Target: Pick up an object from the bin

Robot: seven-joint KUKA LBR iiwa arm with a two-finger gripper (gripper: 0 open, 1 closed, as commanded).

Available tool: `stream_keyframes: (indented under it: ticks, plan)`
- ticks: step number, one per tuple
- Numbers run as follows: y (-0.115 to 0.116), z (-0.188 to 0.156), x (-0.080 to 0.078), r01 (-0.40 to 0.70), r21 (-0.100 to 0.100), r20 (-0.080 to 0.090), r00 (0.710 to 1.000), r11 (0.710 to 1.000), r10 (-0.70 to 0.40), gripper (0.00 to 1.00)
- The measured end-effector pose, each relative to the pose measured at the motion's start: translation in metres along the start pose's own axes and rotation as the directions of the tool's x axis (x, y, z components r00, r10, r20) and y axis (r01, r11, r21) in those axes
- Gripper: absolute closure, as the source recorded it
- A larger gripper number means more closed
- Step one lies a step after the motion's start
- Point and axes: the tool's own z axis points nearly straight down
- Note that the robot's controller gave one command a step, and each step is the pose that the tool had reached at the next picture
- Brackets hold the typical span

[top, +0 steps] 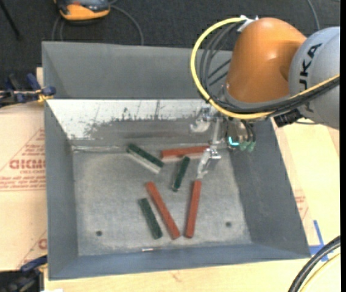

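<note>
My gripper [207,162] hangs below the orange wrist cover in the back right part of the bin. Its tip is just above the upper end of a red bar [192,210] that lies nearly upright in the view. Right beside the gripper to the left, a short dark green bar [180,174] lies tilted. Behind that, a red bar [182,153] lies flat along the back wall, with its right end under the gripper. I see nothing held in the gripper.
A dark green bar with a pale side [145,157] lies at the back centre. Toward the front, a long red bar [162,211] and a dark green bar [150,218] lie side by side, slanted. The bin's sloped walls rise close on the gripper's right.
</note>
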Motion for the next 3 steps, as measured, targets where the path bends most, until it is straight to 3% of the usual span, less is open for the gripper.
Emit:
stream_keyframes:
  ticks: [1, 2, 3]
  plan:
    - [0.0, -0.005, -0.001, 0.0, 0.0, 0.008, 1.0, 1.0, 0.0, 0.0]
    - [0.02, 0.04, 0.023, -0.007, -0.001, 0.013, 1.0, 1.0, 0.007, 0.0]
    - [-0.006, 0.081, 0.033, 0.045, -0.004, 0.007, 0.999, 0.999, -0.045, 0.0]
